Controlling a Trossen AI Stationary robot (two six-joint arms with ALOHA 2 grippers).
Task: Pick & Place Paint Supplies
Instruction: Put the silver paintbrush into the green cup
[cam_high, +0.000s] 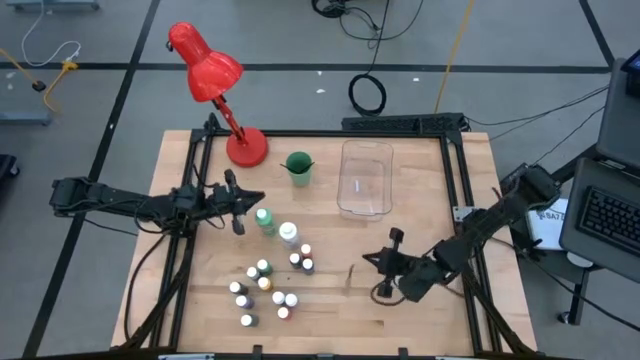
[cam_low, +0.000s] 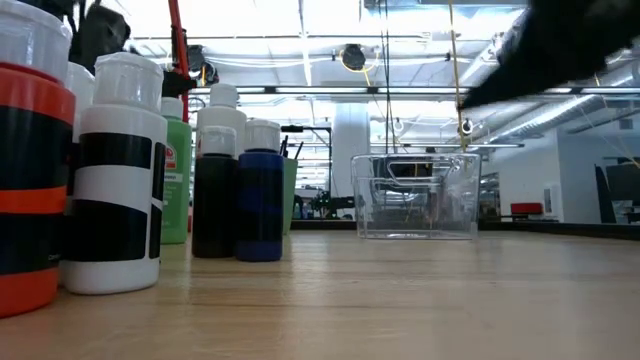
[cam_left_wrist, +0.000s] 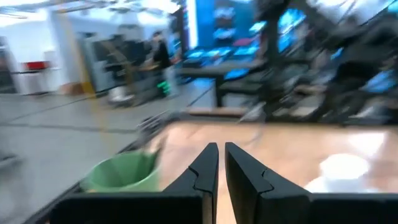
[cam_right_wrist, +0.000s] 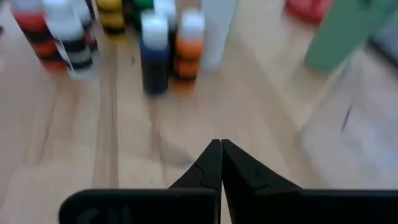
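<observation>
Several small white-capped paint bottles (cam_high: 265, 285) stand upright in a loose group at the table's near middle. They show close up in the low view (cam_low: 110, 180) and ahead in the right wrist view (cam_right_wrist: 155, 56). A taller green bottle (cam_high: 265, 220) and a taller white one (cam_high: 288, 235) stand just beyond them. My right gripper (cam_high: 368, 260) hovers above the table to the right of the group, shut (cam_right_wrist: 219, 144), with nothing seen between its fingers. My left gripper (cam_high: 258, 198) hangs near the left side, shut (cam_left_wrist: 221, 149) and empty, pointing level past the green cup (cam_left_wrist: 121, 173).
A clear plastic bin (cam_high: 365, 178) stands at the far middle, the green cup (cam_high: 298, 167) to its left, and a red desk lamp (cam_high: 215, 85) at the far left corner. A thin dark mark shows in the wood grain near my right gripper. Bare wood stretches between the bottles and the bin.
</observation>
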